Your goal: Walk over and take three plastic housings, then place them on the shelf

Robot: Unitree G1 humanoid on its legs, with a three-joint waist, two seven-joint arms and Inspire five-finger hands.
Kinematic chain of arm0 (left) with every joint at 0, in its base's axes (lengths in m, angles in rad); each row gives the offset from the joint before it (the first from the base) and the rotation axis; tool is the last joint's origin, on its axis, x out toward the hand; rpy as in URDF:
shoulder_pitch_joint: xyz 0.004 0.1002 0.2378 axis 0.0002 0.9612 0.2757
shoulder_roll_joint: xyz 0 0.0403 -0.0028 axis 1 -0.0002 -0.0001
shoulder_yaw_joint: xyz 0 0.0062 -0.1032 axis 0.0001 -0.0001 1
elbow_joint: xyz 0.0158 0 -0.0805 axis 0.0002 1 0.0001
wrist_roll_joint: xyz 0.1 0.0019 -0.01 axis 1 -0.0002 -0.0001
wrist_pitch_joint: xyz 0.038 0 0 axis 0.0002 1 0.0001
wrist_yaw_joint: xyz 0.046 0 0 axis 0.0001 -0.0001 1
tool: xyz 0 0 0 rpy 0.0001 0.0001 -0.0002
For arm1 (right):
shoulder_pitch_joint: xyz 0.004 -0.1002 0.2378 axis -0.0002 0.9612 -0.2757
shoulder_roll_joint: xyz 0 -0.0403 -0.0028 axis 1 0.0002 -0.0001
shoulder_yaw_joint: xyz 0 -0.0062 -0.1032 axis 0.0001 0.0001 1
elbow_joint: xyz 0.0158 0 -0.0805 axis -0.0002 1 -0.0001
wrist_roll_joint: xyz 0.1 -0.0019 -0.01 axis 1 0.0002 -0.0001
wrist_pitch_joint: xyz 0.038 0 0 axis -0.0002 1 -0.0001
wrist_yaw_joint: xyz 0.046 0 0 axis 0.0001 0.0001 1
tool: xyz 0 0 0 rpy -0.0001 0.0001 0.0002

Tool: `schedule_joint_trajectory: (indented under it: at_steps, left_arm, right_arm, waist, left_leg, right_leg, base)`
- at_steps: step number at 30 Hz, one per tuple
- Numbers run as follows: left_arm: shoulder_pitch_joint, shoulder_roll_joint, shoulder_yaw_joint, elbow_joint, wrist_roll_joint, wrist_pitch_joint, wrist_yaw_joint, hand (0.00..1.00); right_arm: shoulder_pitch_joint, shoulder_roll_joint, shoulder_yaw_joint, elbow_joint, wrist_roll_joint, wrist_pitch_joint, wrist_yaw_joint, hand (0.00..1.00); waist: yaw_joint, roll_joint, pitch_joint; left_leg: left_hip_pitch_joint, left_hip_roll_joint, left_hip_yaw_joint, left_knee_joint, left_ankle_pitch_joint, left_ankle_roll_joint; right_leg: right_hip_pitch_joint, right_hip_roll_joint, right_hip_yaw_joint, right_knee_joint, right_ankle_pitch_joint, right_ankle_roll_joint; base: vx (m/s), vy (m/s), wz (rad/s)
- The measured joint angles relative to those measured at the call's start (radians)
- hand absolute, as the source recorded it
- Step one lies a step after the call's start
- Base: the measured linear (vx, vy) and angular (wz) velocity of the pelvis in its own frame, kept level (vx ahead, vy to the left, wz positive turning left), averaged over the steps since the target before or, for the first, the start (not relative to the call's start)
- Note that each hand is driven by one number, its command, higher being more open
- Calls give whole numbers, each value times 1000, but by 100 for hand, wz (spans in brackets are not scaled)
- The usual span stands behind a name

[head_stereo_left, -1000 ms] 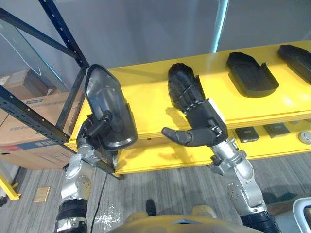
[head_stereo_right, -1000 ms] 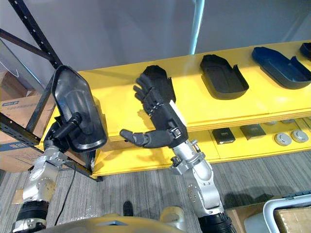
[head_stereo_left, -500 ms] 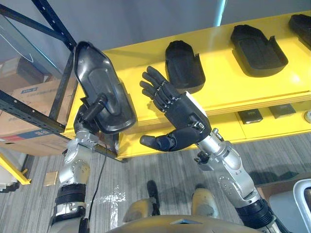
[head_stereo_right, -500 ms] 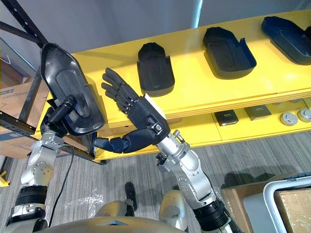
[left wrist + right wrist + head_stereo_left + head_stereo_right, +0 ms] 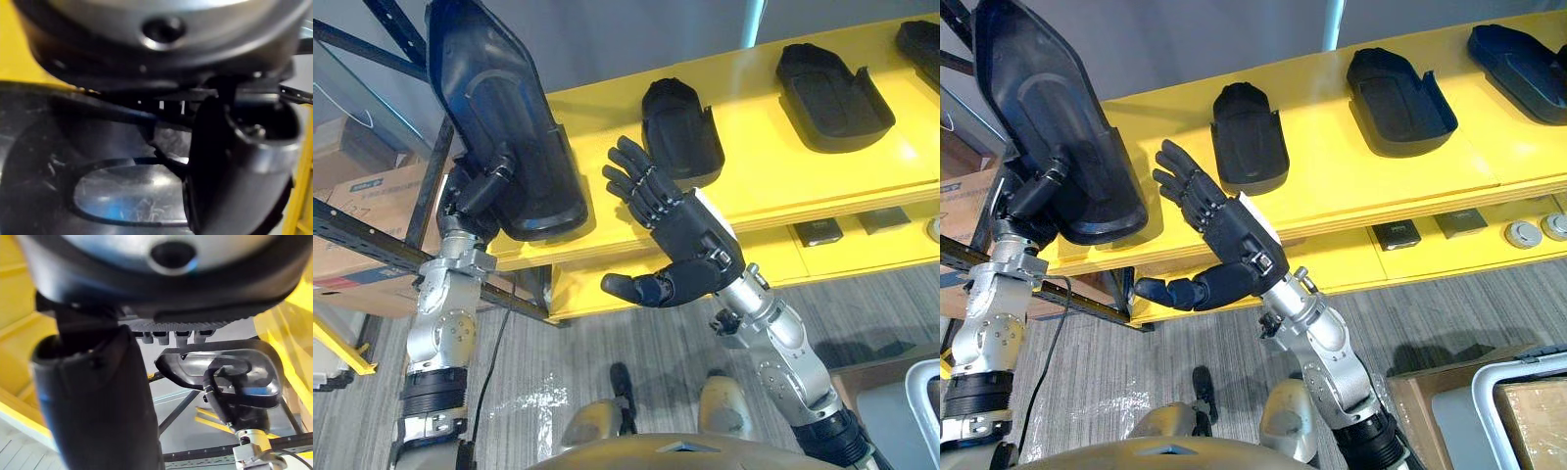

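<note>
At the left end of the yellow shelf (image 5: 773,171) we see our left hand (image 5: 475,191) clenched on the raised housing (image 5: 494,98), a glossy black plastic shell held up on end. Its hollow face is turned toward us and its narrow end points upward. The thumb lies across the hollow face and the fingers wrap round behind the lower part. The housing's wide lower end hangs over the shelf's left corner, and we cannot tell whether it touches the board. In the right wrist view the same grasp shows from the other side.

Our right hand (image 5: 690,240) is released and holds nothing. Its fingers are straight and fanned upward and its thumb juts out to our left. It hangs in front of the shelf's front edge, just right of the raised housing and apart from it.

3 more black housings lie flat on the shelf top, hollow side up, well apart from one another. The near housing (image 5: 680,127) sits just beyond the right hand's fingertips. The middle housing (image 5: 832,83) lies further right, and the far housing (image 5: 1518,54) is at the right edge of the view.

Below, on a lower yellow board (image 5: 862,262), rest 2 small dark square parts (image 5: 818,233) and some round grey discs (image 5: 1525,233). To our left a dark metal rack (image 5: 362,233) stands in front of cardboard boxes (image 5: 357,196). A grey plank floor (image 5: 636,333) runs beneath.
</note>
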Motion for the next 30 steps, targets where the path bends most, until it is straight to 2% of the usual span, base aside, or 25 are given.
schedule_joint_trajectory:
  at_steps: [5,9,13,17,21,22,26,30]
  left_arm:
    - [0,19,34,6,100,27,5,0]
    - [-1,18,35,96,204,62,10,0]
    - [-3,17,35,166,233,74,48,0]
    - [-54,14,38,166,234,74,71,0]
    - [-80,11,38,169,223,74,91,0]
    - [-98,11,38,177,199,74,100,100]
    - [-154,10,38,207,185,74,121,100]
    - [-161,10,32,235,187,78,144,100]
  right_arm:
    - [37,0,1,13,-1,17,-4,100]
    - [37,0,0,13,0,21,-23,100]
    - [36,0,0,10,1,29,-38,100]
    - [23,1,4,-62,54,88,-43,100]
    - [23,1,17,-131,89,110,-35,100]
    - [23,1,19,-150,91,117,-34,100]
    - [26,1,27,-173,91,138,-25,100]
    - [28,1,42,-173,91,140,-20,100]
  waist:
    - [-7,0,0]
    - [-12,1,0]
    - [-15,2,1]
    - [-10,12,35]
    - [-12,11,40]
    - [-13,8,48]
    - [-22,-8,59]
    - [-27,-27,72]
  left_leg:
    - [0,-2,0,-1,6,8]
    - [-1,-4,2,-1,7,10]
    - [-6,-5,4,-1,4,7]
    - [-40,-8,7,13,-1,1]
    - [-73,-7,21,32,-5,1]
    - [-79,-6,25,36,-5,1]
    - [-103,-4,31,61,-12,6]
    - [-107,-4,38,64,-17,5]
  right_leg:
    - [1,1,0,-5,4,5]
    - [0,0,1,-6,5,6]
    - [-12,-2,3,2,0,4]
    - [-55,-12,9,43,-10,2]
    - [-100,-16,25,70,-16,1]
    - [-109,-16,28,77,-17,0]
    - [-128,-17,34,87,-17,0]
    - [-135,-17,41,89,-16,1]
  base:
    - [0,0,0]
    - [0,0,0]
    - [0,-6,1]
    - [-14,-18,2]
    - [-8,-17,-5]
    - [0,-28,-6]
    - [-1,-10,-2]
    - [9,-8,-3]
